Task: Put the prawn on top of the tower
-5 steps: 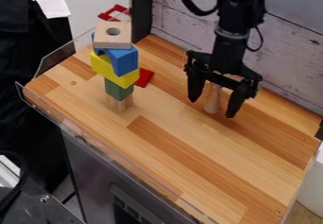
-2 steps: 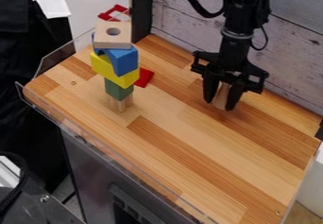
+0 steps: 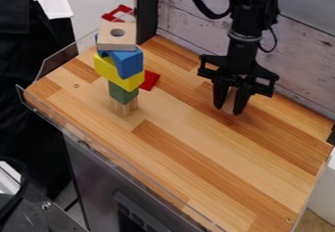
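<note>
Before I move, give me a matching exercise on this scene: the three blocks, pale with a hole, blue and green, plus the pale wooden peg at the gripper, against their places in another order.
Things
1. pale wooden block with a round hole
2. blue block
3. green block
4. pale wooden peg

Places
A. directly under the yellow block
B. between the fingers of the black gripper
C. topmost in the tower
D. directly on the yellow block

Right pairs: 1-C, 2-D, 3-A, 4-B

Bright, even light with soft, faint shadows
</note>
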